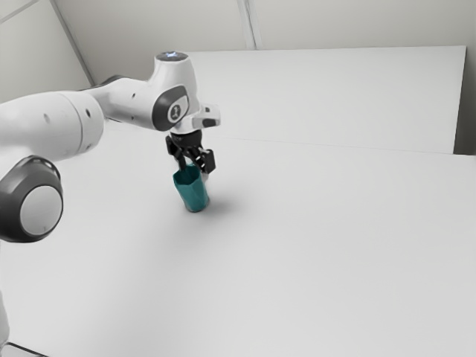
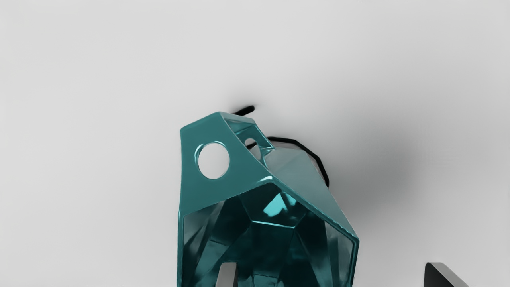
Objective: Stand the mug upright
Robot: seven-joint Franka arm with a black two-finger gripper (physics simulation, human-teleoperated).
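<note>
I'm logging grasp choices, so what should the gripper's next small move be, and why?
I'd probably close the fingers gently on the wall of the mug. In the wrist view they stand open, one over the opening and the other outside the rim, with that wall between them; the exterior view shows the mug leaning, so a hold seems needed before righting it.

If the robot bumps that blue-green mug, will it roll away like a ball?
Probably not far: the mug has flat faces, and its handle sticks out, which could stop a roll. It seems to lean, so a push might tip it. Its crisp, straight edges look stiff, so it likely won't squish.
</note>
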